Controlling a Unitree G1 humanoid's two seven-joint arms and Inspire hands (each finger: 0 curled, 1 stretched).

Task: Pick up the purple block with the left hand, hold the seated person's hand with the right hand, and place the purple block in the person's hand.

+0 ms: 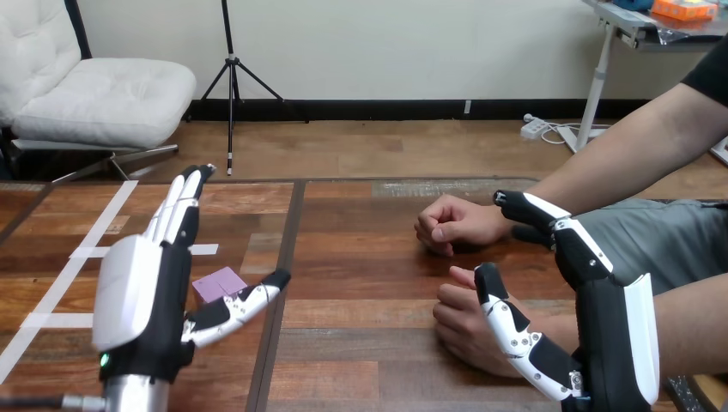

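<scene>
A flat purple block lies on the wooden table left of centre. My left hand stands over the table just left of it, open, fingers straight and pointing away, the thumb reaching out over the block's near edge without gripping it. My right hand is open at the right. Its thumb hovers well above the person's hand nearest me, which rests on the table, and its fingers stretch past that hand without curling round it. The person's other hand, a loose fist, rests farther back.
White tape strips mark the table's left part. The person's forearms come in from the right edge.
</scene>
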